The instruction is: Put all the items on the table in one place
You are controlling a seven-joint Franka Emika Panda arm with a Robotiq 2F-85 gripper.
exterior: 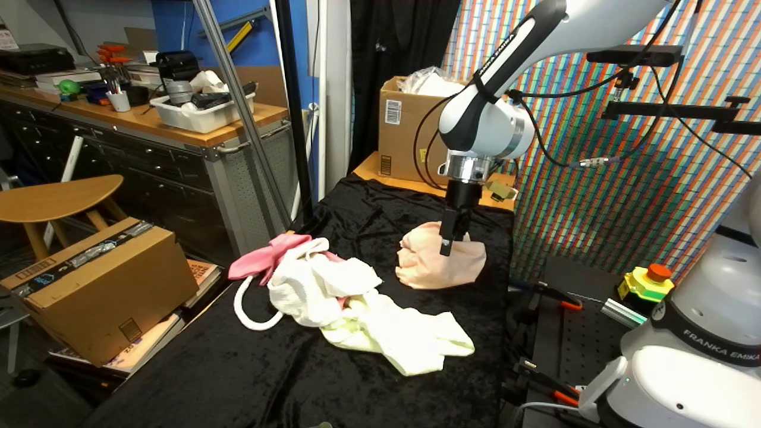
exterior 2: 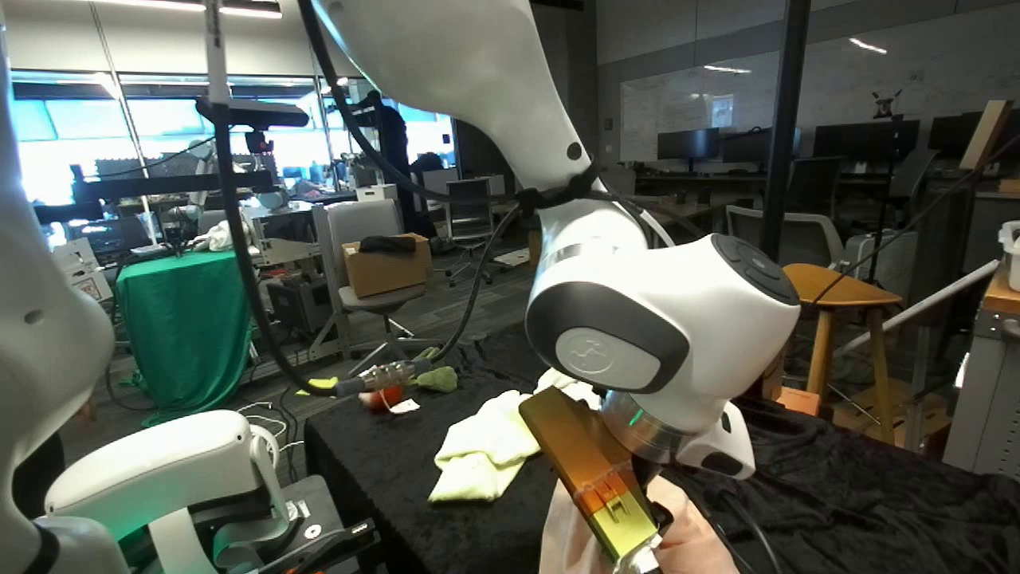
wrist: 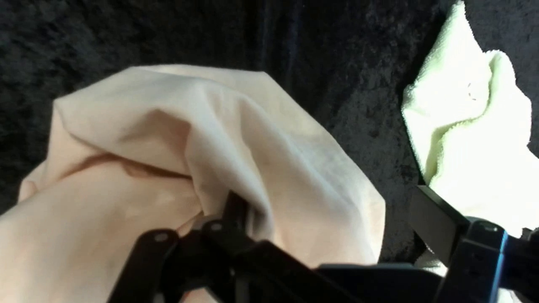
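On the black table (exterior: pixel 226 380), the peach-beige cloth (exterior: pixel 437 264) lies bunched by itself under my gripper (exterior: pixel 454 239). In the wrist view the gripper (wrist: pixel 328 195) is open; one finger dips into a fold of the peach cloth (wrist: pixel 126 189). The opposite finger (wrist: pixel 438 219) stands beyond that cloth's edge, by the pale yellow cloth (wrist: pixel 484 160). A heap nearby joins the pale yellow cloth (exterior: pixel 410 339), the white cloth (exterior: pixel 324 276) and the pink cloth (exterior: pixel 267 258). From the heap's side curves the white rope loop (exterior: pixel 252 324). The arm hides much of this heap in an exterior view.
A cardboard box (exterior: pixel 410 134) stands at the table's far end, behind the arm. Beside the table are a black post (exterior: pixel 294 119) and another box (exterior: pixel 113 291). A green thing (exterior 2: pixel 438 379) and a red one (exterior 2: pixel 382 397) show near the table's edge. Cables hang from the arm.
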